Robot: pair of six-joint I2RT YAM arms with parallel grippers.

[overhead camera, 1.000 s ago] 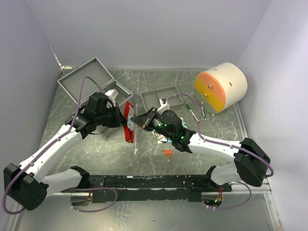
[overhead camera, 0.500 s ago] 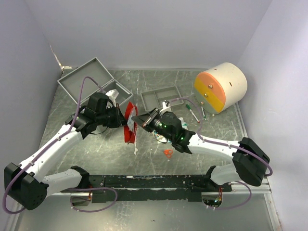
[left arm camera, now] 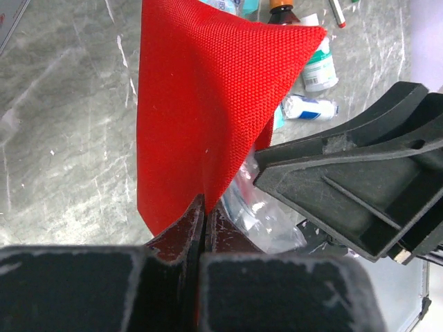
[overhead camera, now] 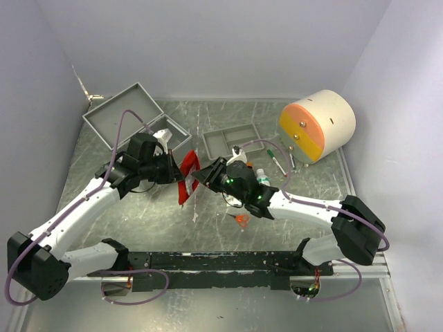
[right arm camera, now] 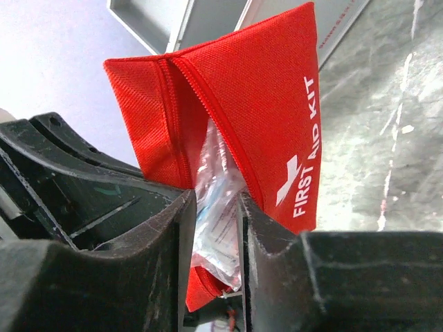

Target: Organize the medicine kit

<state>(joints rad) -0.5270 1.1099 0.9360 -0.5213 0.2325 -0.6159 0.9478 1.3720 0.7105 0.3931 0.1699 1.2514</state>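
**Change noted.** The right claw (right arm camera: 216, 202), closed a second ago, now stands narrowly parted. The red pouch (right arm camera: 270, 104) has shifted slightly, its upper corner tipped toward the right arm. Both arms otherwise sit much as they did.

**Medicine kit** (overhead camera: 126, 111): lies open at the far-left corner of the bench (overhead camera: 152, 214), behind the left arm. Nothing is being placed in it at present.

**Red pouch:** held upright between the two arms. The left claw (left arm camera: 204, 207) is clamped tight on one edge of the fabric. The pouch mouth faces the right claw.

**Clear packet** (right arm camera: 213, 173): upper part inside the pouch mouth, lower part between the right fingers. Whether the pads are pressing it cannot be told.

**Assessment.** The step in hand appears to be loading the packet into the pouch. The left claw should hold the pouch steady with its mouth toward the right claw. The right claw should part fully before it backs away, then retreat straight along the packet's line. Risk: the crinkled film catches a pad and is dragged back out.
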